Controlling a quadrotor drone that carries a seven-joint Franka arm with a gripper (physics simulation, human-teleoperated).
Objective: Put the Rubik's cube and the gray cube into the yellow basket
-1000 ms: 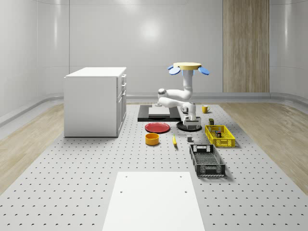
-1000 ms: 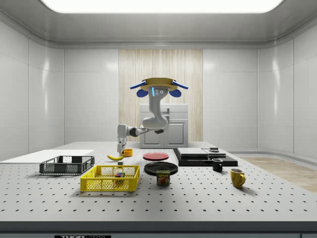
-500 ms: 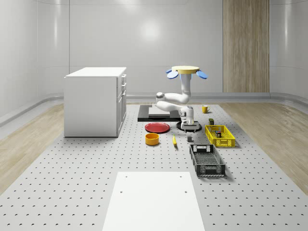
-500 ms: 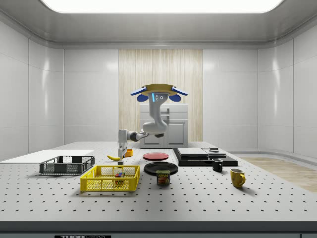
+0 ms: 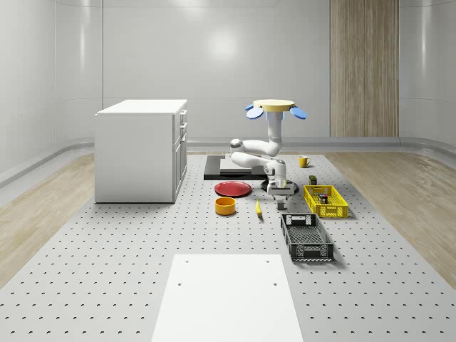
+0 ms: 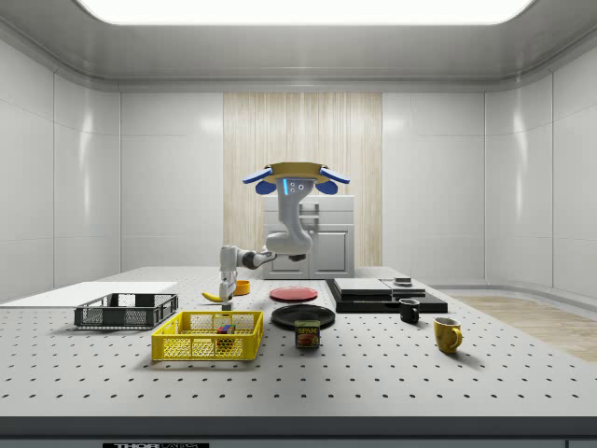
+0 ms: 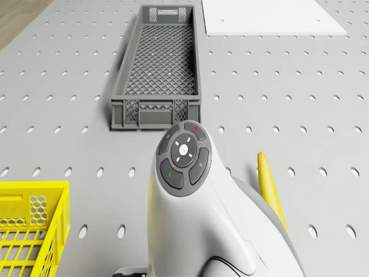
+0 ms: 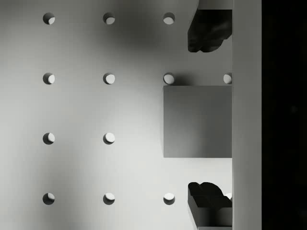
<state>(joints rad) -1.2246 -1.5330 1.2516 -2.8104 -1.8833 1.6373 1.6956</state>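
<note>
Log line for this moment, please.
drone: hovering over table | claw: open, straddling gray cube, above it | Rubik's cube: in yellow basket | next: likely descend, grasp

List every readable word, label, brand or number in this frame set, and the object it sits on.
"SPAM": yellow lettering on the small dark can beside the yellow plastic basket, side view.
Light lettering on a dark strip at the table's front edge, side view: too small to read.
</note>
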